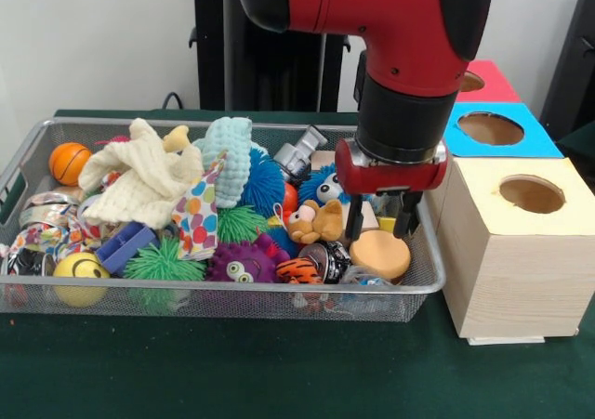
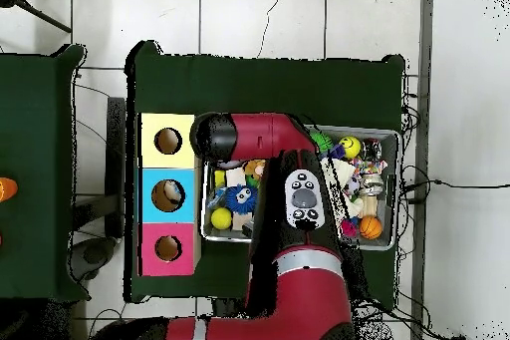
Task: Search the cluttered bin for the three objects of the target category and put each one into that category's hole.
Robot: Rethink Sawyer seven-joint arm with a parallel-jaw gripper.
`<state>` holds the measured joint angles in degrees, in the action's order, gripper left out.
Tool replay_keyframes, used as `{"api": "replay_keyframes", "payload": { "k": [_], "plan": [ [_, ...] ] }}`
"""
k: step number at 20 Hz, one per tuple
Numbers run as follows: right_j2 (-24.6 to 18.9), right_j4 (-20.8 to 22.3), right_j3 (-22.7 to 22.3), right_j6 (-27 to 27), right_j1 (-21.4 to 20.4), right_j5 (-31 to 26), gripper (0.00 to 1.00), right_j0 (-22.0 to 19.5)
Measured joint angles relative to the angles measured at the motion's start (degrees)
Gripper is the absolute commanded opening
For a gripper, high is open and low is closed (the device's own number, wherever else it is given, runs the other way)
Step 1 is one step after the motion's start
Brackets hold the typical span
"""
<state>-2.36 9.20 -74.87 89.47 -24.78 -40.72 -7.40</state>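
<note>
Foam-looking and pale orange, the round disc (image 1: 379, 253) at the wire bin's (image 1: 232, 294) near right corner, directly under the gripper (image 1: 381, 226), seems the likeliest target, though the category is not shown; it should be light, slightly yielding and unslippery, best pinched across its flat sides or rim. Both fingers hang apart, holding nothing. Room is tight: mesh wall close right, brown plush toy (image 1: 314, 222) just left, and beyond stand the wooden box (image 1: 511, 261), blue box (image 1: 502, 133) and red box (image 1: 483, 83).
</note>
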Motion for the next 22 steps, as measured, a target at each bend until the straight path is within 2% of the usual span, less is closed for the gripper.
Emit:
{"api": "replay_keyframes", "payload": {
  "k": [16,22],
  "plan": [
    [0.00,-0.01,0.02,0.00,1.83,0.98,1.00,0.01],
    [0.00,-0.01,0.04,0.00,3.65,3.34,1.00,0.01]
  ]
}}
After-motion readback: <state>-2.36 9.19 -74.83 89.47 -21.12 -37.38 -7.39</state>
